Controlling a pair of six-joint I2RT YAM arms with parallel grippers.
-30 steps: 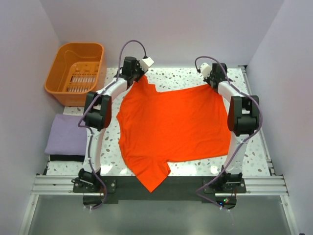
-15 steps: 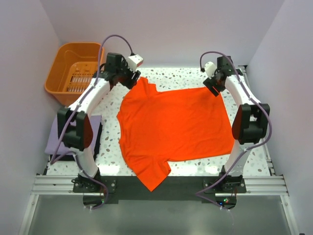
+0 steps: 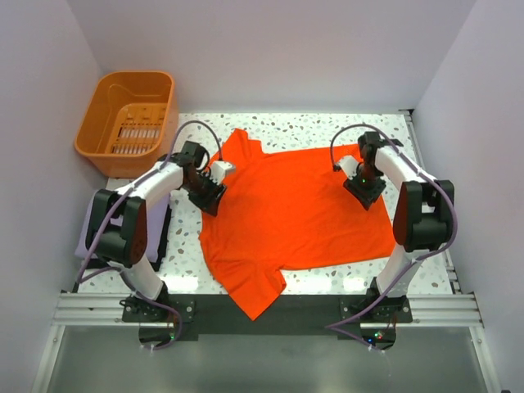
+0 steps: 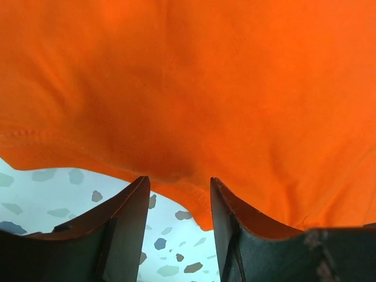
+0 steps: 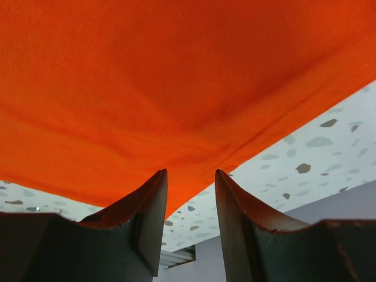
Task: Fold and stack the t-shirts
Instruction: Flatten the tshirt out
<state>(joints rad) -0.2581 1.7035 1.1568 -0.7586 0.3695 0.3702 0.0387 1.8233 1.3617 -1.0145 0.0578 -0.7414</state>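
Left tool and right tool have been drawn inward from the far corners.
Both are held open over the orange-red t-shirt on the worktop.

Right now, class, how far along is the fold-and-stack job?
Done: the lavender t-shirt looks folded on the left, partly hidden behind the arm. In hand: the orange t-shirt lies spread flat, with the left gripper and right gripper open at its side edges. Left: folding it, then stacking both.
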